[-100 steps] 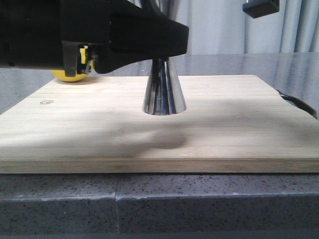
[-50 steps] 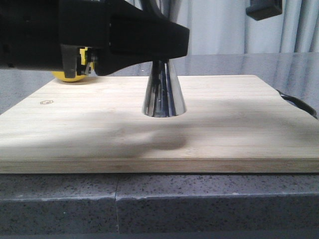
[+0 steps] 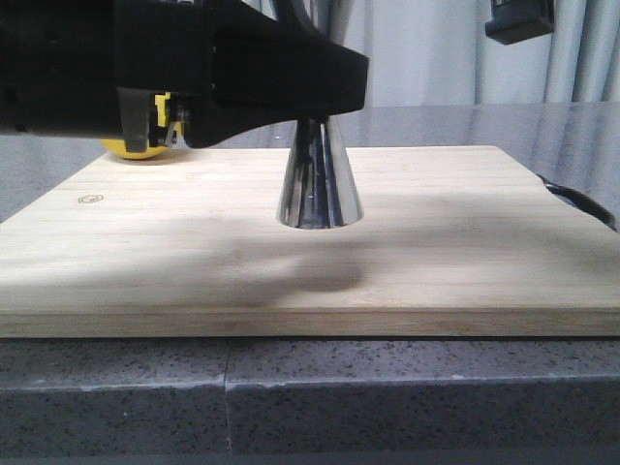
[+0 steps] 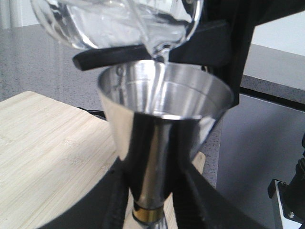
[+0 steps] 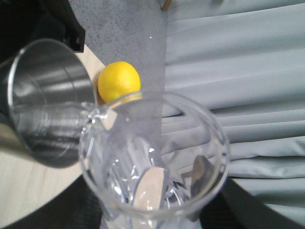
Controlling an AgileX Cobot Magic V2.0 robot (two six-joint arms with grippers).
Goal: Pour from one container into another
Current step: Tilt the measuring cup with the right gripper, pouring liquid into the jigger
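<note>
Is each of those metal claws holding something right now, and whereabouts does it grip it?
The left gripper clamps the steel jigger near its gold-banded waist. The right gripper holds the tilted glass beaker around its lower body.

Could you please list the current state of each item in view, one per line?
Glass beaker: tilted, lip over the jigger, clear liquid streaming out.
Steel jigger: held upright above the board, top cup open, receiving the stream.
Lemon: whole, resting behind the jigger.
Cutting board: flat on the counter.
Left gripper: astride the jigger's waist; holding it.
Right gripper: seen partly through the beaker's glass; grip unclear.
</note>
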